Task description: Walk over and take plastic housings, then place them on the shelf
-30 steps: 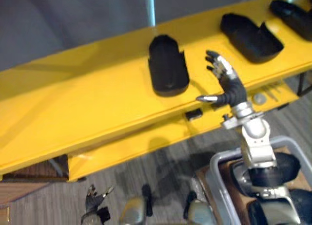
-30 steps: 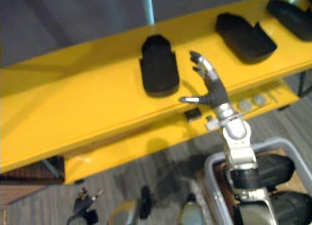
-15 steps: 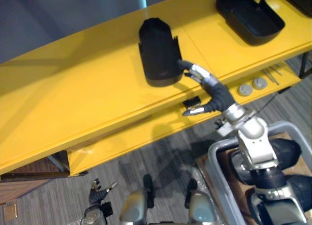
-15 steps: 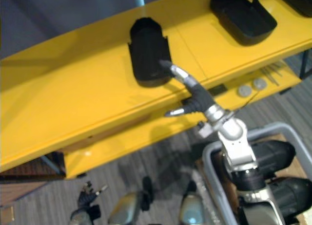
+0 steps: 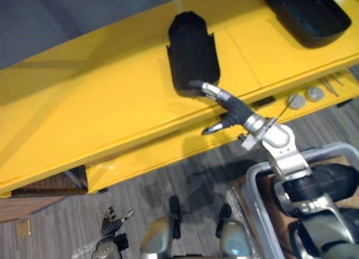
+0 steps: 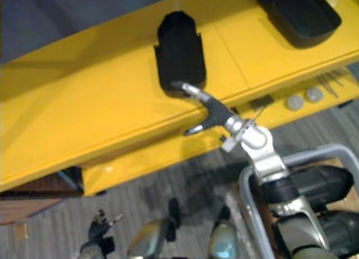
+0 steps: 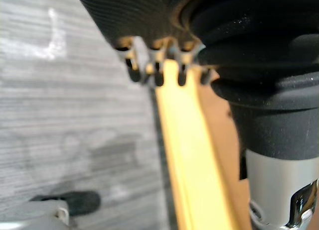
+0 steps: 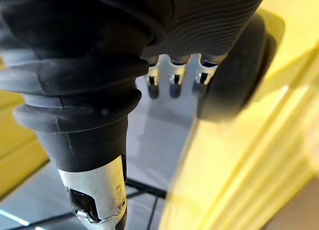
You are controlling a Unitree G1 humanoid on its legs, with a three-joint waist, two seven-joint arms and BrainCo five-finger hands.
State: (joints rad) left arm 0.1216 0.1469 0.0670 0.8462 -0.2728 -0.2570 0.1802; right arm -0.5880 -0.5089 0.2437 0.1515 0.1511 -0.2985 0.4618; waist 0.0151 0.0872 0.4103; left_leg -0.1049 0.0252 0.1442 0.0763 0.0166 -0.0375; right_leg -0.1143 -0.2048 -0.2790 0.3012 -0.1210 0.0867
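A black plastic housing (image 5: 192,49) lies open side up on the yellow shelf top (image 5: 101,102). My right hand (image 5: 234,110) reaches in from the lower right. Its straight fingers (image 5: 208,91) touch the housing's near end and the thumb is spread below, over the shelf's front edge; the hand is open. In the right wrist view the housing (image 8: 234,75) shows as a dark rounded shape just past the fingers (image 8: 172,83). A second housing (image 5: 305,15) lies farther right on the shelf. My left hand (image 5: 112,222) hangs low over the floor, its fingers relaxed.
A lower yellow shelf level holds two round grey discs (image 5: 295,100) and a small black block (image 5: 263,101). A grey bin (image 5: 252,186) stands on the floor at the lower right, under my right arm. Grey floor runs along the shelf's front.
My right hand has dropped from a raised pose right of the housing and swung left, so its fingers now touch the housing's near end. The camera has shifted too.
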